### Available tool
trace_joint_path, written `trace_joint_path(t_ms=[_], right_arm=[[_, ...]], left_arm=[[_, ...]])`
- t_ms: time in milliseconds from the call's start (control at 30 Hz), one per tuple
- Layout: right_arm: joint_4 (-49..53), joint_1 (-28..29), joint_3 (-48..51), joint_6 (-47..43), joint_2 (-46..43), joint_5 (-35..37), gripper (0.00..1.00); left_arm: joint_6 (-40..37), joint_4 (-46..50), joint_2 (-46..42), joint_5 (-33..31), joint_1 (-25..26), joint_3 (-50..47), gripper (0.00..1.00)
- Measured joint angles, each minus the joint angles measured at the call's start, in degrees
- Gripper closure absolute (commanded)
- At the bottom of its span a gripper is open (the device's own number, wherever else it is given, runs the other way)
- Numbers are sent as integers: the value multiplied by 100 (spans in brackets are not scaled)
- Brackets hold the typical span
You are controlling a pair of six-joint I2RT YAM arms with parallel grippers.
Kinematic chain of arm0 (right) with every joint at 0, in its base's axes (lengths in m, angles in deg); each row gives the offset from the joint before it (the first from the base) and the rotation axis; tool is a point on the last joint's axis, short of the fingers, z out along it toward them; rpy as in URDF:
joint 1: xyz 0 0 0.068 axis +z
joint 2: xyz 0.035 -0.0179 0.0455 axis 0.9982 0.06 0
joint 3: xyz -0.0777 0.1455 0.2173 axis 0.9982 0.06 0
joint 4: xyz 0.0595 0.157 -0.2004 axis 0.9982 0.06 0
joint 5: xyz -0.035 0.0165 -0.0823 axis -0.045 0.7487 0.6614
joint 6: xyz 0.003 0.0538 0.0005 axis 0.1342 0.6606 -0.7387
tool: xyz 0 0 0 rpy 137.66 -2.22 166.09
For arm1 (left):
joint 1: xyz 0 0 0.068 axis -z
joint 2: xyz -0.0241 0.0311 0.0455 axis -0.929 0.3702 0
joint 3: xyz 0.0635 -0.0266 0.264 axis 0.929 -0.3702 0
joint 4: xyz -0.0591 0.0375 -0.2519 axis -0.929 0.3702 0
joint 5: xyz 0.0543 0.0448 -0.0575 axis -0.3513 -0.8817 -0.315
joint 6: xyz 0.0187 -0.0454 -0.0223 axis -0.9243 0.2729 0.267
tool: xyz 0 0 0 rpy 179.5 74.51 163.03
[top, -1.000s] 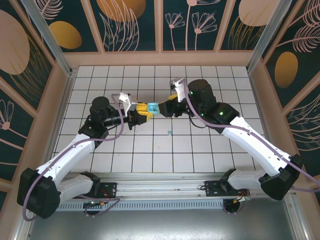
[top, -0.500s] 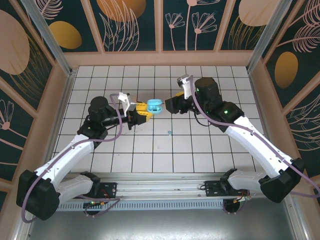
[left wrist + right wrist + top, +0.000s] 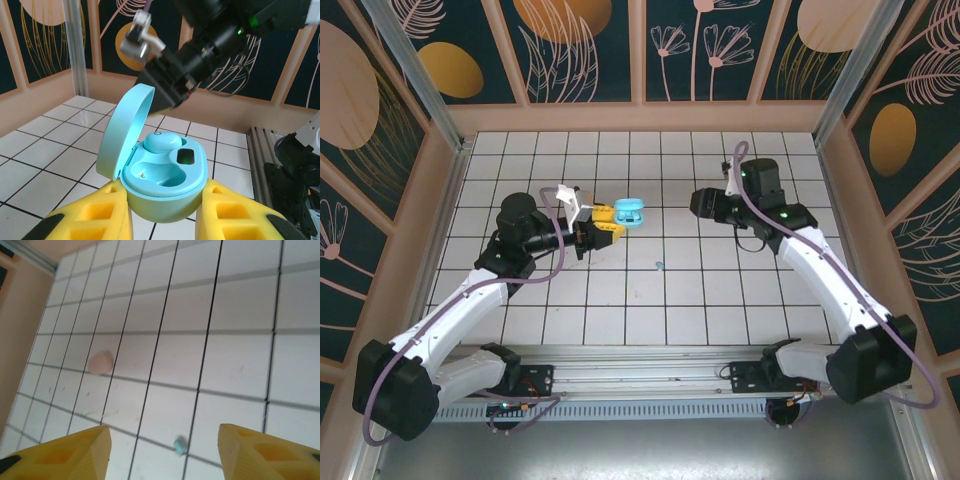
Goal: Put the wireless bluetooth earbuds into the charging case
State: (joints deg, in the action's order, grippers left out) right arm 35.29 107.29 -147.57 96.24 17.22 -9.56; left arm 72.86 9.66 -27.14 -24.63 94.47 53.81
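The left gripper pinches the open blue case, seated earbud inside; right gripper jaws spread, loose earbud on tiles beyond them.

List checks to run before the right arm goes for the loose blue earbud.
1. Lid of blue case open: ok, it stands up.
2. Case secured: ok, left gripper clamps it on both sides.
3. Socket free: ok, seated earbud fills the far one; near socket is empty.
4. Right gripper ready: ok, open and empty.
5. Loose blue earbud located: ok, lying on the tiles between the right fingers in the wrist view.
6. Its orientation for the socket: cannot tell, too small.
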Motion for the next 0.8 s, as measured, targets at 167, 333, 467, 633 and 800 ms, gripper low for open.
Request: trace_joint_path(t_ms=[167, 333, 467, 633, 800], right_arm=[[-138, 157, 199, 138, 1051, -610, 54], [-181, 553, 212, 227, 2011, -782, 56], [-140, 898, 120, 243, 2627, -791, 59], [-109, 1161, -153, 232, 3121, -645, 63], [-7, 1281, -280, 219, 3246, -433, 64]], left_arm=[[0, 26, 0, -2, 0, 0, 100], [-2, 44, -7, -17, 0, 0, 100], [-4, 101, -76, -22, 0, 0, 100], [-26, 184, -184, -46, 0, 0, 100], [-52, 223, -269, -116, 0, 0, 100]])
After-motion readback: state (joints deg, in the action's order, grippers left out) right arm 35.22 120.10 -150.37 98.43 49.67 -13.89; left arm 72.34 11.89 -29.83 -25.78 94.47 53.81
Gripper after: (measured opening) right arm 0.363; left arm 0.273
